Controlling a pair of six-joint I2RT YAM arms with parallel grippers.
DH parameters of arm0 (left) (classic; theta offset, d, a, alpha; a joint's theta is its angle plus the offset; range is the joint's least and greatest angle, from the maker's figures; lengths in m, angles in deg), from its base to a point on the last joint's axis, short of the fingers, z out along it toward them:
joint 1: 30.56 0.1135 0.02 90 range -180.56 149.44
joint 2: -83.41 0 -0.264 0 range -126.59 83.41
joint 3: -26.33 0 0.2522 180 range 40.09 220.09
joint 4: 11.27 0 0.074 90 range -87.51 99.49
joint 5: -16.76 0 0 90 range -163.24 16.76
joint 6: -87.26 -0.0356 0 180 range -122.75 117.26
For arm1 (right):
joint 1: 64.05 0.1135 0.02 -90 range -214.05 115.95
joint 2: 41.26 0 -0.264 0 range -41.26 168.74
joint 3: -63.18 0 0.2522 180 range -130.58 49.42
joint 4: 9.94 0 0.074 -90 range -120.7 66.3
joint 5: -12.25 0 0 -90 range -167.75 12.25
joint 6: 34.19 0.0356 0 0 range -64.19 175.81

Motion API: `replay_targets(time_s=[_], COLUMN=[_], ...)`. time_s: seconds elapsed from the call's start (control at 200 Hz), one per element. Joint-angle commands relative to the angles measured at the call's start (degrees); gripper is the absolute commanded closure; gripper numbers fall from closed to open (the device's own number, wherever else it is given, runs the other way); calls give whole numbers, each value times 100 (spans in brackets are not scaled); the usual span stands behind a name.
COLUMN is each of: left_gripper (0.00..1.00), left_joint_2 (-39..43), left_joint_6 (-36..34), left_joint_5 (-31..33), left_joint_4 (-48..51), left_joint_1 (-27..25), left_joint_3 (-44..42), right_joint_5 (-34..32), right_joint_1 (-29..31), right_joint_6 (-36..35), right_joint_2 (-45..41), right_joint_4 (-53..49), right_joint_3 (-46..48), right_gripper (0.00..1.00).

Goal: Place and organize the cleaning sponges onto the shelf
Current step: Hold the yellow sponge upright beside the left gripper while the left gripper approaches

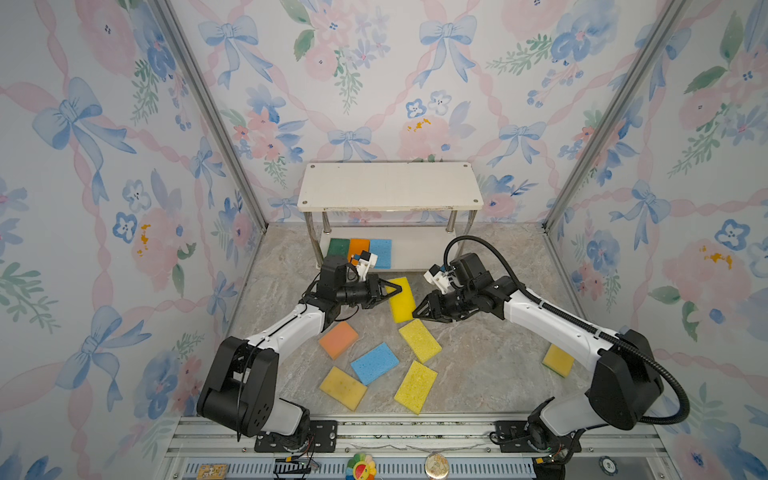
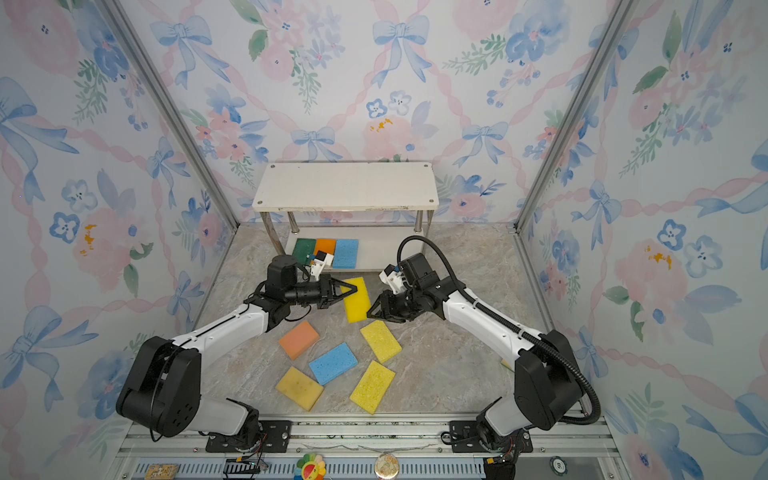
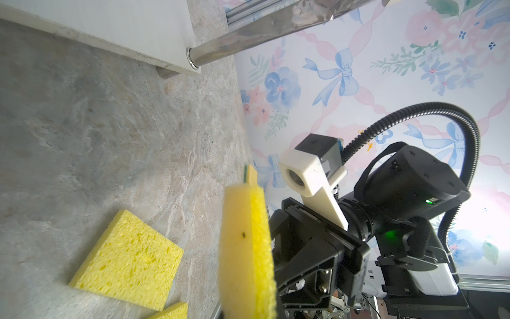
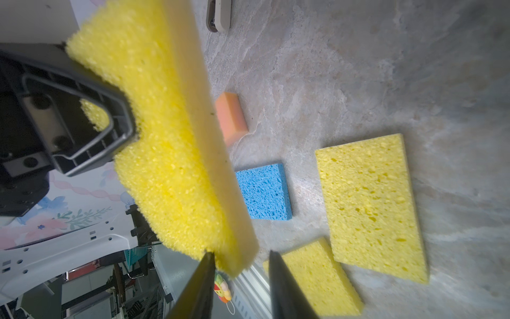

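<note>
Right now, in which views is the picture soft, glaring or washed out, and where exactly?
Left wrist view: the held sponge sits close to the lens and looks soft; a patch of wall is washed out white; the shelf leg glints with reflections. Right wrist view: the same sponge smears along its near edge. In both top views the light is even and the loose sponges are sharp.

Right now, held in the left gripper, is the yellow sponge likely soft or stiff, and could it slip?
Probably soft: the yellow sponge dents around the left gripper. Likely light: no sag, held at one edge. Its porous surface should resist slipping.
</note>
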Motion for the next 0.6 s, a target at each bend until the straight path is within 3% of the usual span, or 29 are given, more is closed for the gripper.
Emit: replay_targets(time_s=[0.0, 0.255, 0.595], left_gripper=[100, 100, 100], left_joint_2=[152, 108, 82], left_joint_6=[65, 175, 166], left_joint_5=[-206, -365, -357], left_joint_4=[-196, -368, -385], left_joint_1=[36, 39, 111], left_joint_3=[41, 95, 28], right_joint_5=[164, 495, 617], right_joint_1=[44, -16, 24], right_joint_6=[197, 303, 512], right_joint_2=[-107, -116, -392], right_joint_4=[344, 745, 971], right_joint_3=[82, 233, 378], right_gripper=[56, 51, 68])
